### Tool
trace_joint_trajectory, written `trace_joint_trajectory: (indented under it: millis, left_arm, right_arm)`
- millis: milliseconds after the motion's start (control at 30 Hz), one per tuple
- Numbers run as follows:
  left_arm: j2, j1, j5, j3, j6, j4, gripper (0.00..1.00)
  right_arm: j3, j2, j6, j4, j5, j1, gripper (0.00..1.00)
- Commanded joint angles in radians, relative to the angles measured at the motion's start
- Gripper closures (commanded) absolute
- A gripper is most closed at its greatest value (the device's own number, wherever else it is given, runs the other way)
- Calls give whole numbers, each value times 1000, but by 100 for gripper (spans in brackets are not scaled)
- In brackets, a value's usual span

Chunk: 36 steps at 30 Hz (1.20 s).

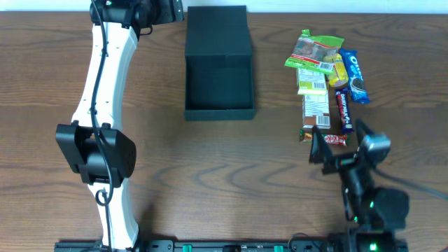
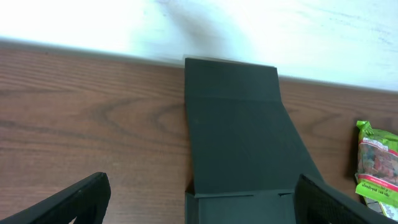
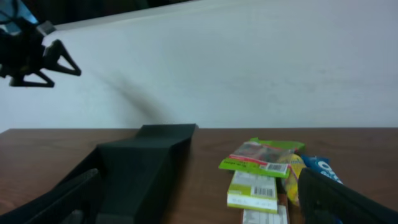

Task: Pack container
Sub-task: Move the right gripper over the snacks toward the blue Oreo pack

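Observation:
The black container stands open at the table's back centre, its flap lid folded back toward the far edge. In the left wrist view the container lies just ahead of my left gripper, which is open and empty. From overhead the left gripper hangs by the box's back left corner. My right gripper is open and empty at the near end of the snack pile. In the right wrist view the container is at the left and the snacks at the right, beyond the right gripper.
To the right of the box lie a green packet, a pale green packet, a yellow packet, a blue Oreo pack, a brown bar, a dark bar and a red KitKat. The white left arm spans the left side.

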Motion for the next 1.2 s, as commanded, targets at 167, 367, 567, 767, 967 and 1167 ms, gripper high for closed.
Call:
trace_joint_trajectory:
  millis: [167,367,567,767,967,1167]
  left_arm:
    - [13,0,11,6,18,-10,4]
    - [13,0,11,6,19,-23,5]
    - [13,0,11,6,19,-54,5]
    - [13,0,11,6,19,-80,4]
    - [16,0,12,6,18,-92,5]
    - [24,-10,14,6,18,-94,5]
  right_arm:
    - [309,392,-51,-40,-148,-27,1]
    - [329,557,-40,60,-204,-26,1]
    - [360,685,-23,117,-184,-39,1]
    - [562,825,-37,-81,-175,-100,1]
    - [824,967,-137,-404,-75,-168,1]
    - [1007,1108,-237,-665,-39,-225,1]
